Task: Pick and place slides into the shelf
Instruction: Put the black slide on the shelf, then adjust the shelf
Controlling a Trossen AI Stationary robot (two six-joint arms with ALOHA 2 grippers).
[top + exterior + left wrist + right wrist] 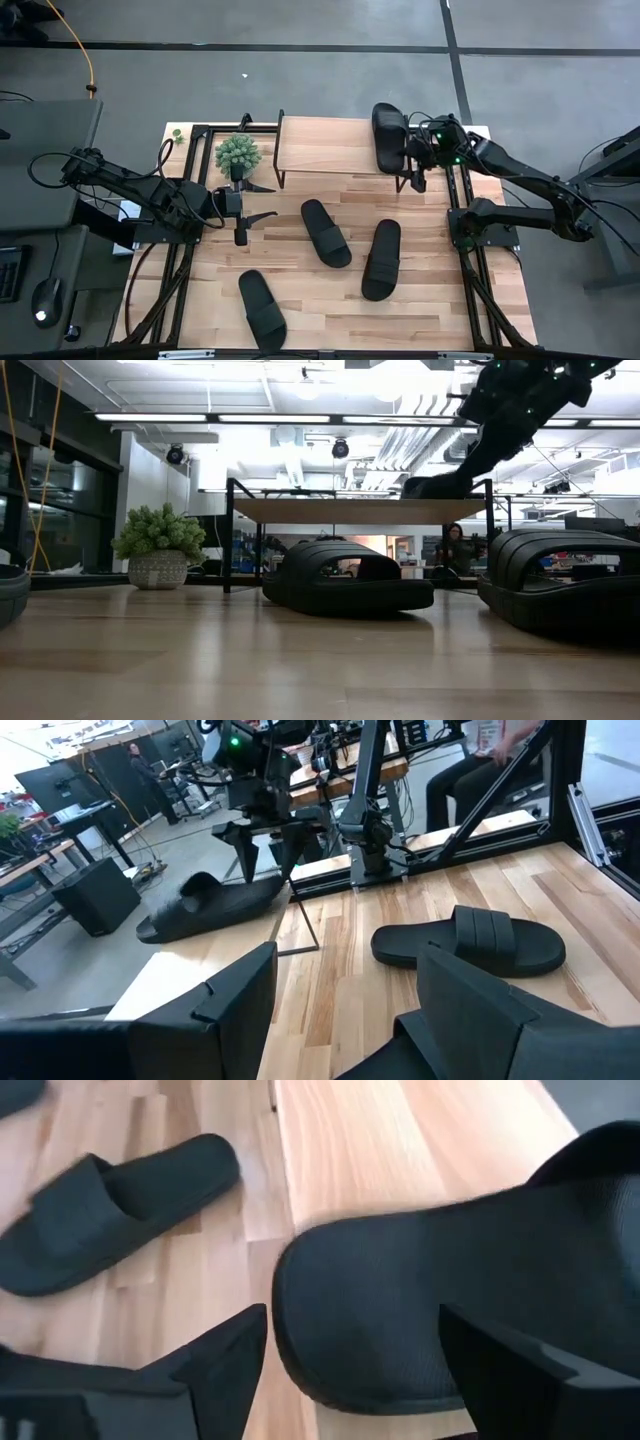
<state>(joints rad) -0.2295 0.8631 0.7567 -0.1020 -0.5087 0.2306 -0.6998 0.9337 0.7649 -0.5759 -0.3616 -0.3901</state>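
Note:
One black slide (390, 138) lies on the right end of the shelf (325, 150), a low rack with a light wooden top. My right gripper (412, 180) hovers just over that slide's near end, open. In the right wrist view the slide (400, 1310) lies between the spread fingers (215, 1370), and reaches on past the right one. The left wrist view shows the right gripper (265, 845) above the slide (210, 905). Three more slides (326, 232) (382, 259) (262, 308) lie on the table. My left gripper (268, 200) waits open left of the shelf.
A small potted plant (238, 153) stands at the shelf's left end. Black frame rails (462, 200) run along both sides of the table. A person sits beyond the table in the low view (455, 545).

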